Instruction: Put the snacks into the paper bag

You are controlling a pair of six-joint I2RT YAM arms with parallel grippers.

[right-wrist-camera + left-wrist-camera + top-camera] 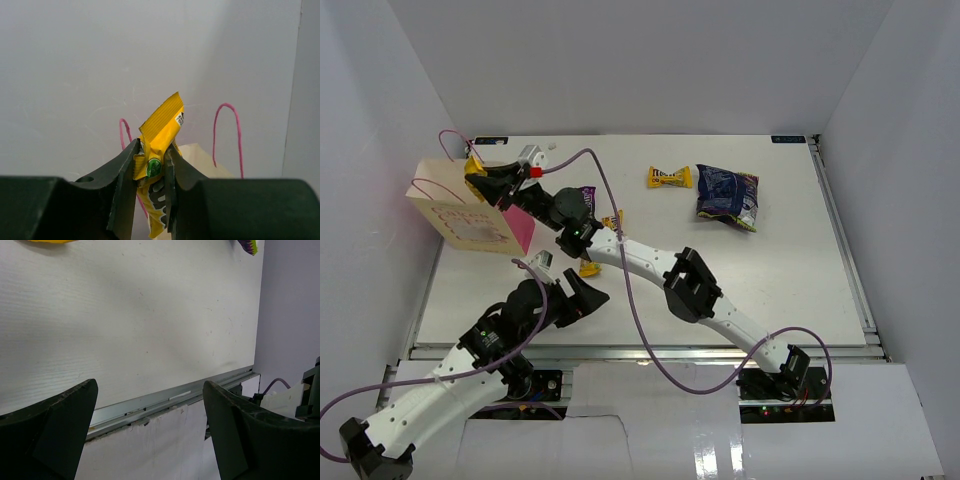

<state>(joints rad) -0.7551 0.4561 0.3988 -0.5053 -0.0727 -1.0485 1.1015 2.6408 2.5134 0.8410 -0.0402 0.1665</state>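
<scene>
Pinching a bent yellow packet [159,145], right fingers [125,180] hover by the bag [470,225].

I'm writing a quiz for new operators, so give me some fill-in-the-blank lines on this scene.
The right hand grips a ____ packet.
The left hand is ____, not shut.
The paper bag has ____ handles.
Missing words: yellow; open; pink.
</scene>
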